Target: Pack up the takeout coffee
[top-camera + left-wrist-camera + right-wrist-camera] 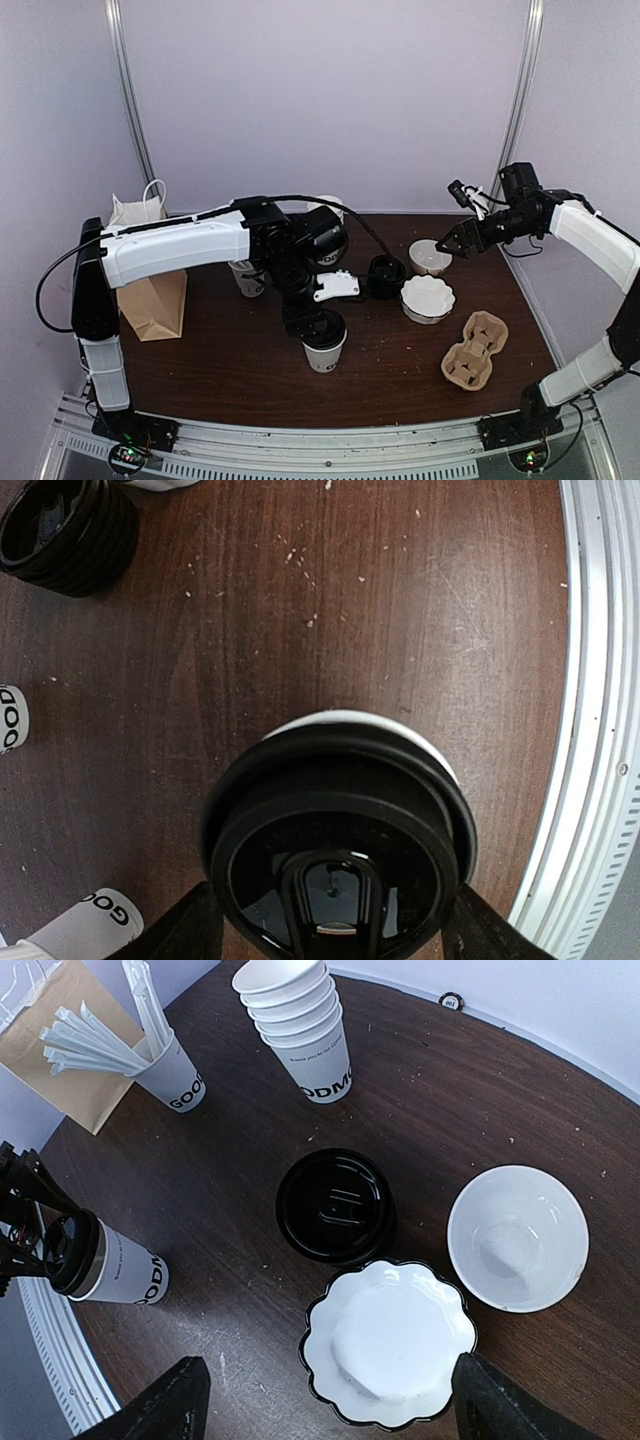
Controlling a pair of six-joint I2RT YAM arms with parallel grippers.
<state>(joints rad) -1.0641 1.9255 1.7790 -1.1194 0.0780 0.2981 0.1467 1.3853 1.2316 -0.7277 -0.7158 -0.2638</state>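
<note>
The bench is showing a dark wood grain, smooth with a dull sheen, and pale crumbs are speckling it. Its edge rail is gleaming like brushed metal. The black lid is looking like glossy moulded plastic, and so is the stack of lids. The cup is reading as smooth white paper. The bowl and scalloped dish are shining white and slick. The cup carrier is looking like rough, matt pulp card, the brown bag like matt kraft paper.
</note>
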